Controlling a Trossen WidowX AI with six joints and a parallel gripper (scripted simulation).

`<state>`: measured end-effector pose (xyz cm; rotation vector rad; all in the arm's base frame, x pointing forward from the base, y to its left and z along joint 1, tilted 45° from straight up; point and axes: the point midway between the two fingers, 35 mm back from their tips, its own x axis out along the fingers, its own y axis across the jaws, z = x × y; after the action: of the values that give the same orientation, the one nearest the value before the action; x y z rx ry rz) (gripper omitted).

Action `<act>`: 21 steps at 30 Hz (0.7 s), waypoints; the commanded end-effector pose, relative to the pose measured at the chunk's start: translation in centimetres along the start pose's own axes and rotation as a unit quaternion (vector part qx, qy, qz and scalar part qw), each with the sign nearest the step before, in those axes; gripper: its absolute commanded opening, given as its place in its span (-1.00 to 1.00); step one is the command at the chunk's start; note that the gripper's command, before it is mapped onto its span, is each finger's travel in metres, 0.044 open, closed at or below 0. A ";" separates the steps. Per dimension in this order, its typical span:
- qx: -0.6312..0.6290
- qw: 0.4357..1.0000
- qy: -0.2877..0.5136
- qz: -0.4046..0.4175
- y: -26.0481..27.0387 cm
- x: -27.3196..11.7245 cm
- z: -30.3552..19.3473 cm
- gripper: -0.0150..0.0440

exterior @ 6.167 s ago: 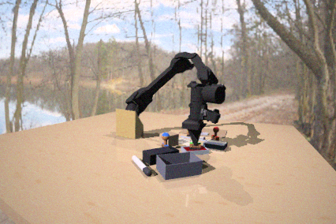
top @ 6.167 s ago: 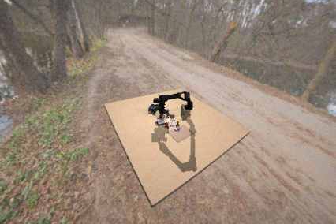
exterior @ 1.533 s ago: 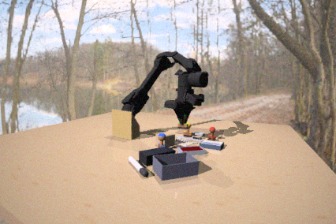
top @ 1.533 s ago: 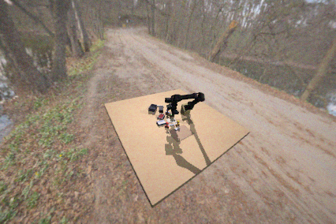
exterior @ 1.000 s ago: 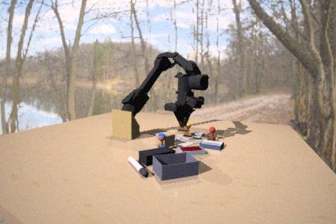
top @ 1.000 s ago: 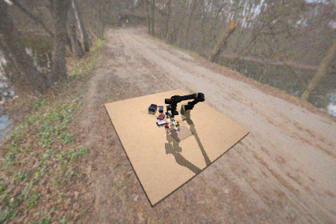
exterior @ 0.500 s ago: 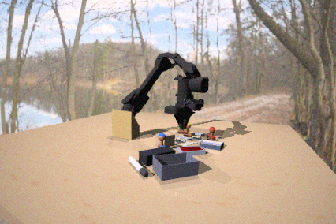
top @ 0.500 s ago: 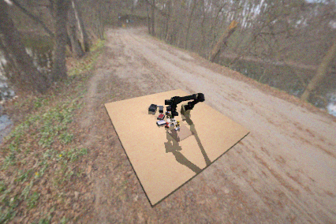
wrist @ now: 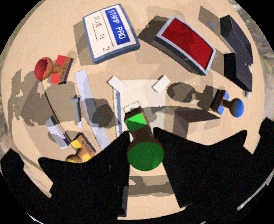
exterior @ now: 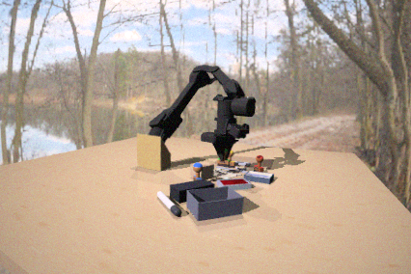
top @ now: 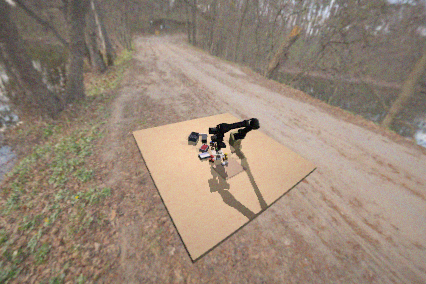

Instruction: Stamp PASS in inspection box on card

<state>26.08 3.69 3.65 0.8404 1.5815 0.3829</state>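
Note:
My gripper [wrist: 141,133] [exterior: 225,152] [top: 217,146] is shut on a stamp with a green knob [wrist: 145,153] and holds it upright just above the cluster of items. In the wrist view a red ink pad [wrist: 186,43] [exterior: 233,182] lies ahead to the right. A slab with a white and blue face [wrist: 109,31] [exterior: 259,177] lies ahead to the left. Flat white card pieces [wrist: 119,96] lie right below the stamp; I cannot make out the box on them. A red-knobbed stamp [wrist: 47,67] [exterior: 260,160], a blue-knobbed stamp [wrist: 234,104] [exterior: 197,167] and a yellow-knobbed stamp [wrist: 77,153] stand around.
An open grey box [exterior: 214,203], a black block [exterior: 189,189] and a white marker [exterior: 168,203] lie at the near side of the cluster. The arm's tan base block [exterior: 151,151] stands to the left. All rest on a tan board [top: 200,214].

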 end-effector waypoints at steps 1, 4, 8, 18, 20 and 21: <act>0.004 1.000 0.003 0.002 0.0 0.4 -0.2 -0.49; 0.004 1.000 0.002 0.002 0.0 0.6 -0.2 -0.49; 0.004 1.000 0.002 0.002 0.0 0.8 -0.2 -0.49; 0.004 1.000 0.002 0.003 0.0 1.5 -0.3 -0.49; 0.004 1.000 0.002 0.003 0.0 1.6 -0.3 -0.49; 0.004 1.000 0.002 0.004 0.0 1.7 -0.3 -0.49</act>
<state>25.99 4.71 2.72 0.8427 1.5796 0.3857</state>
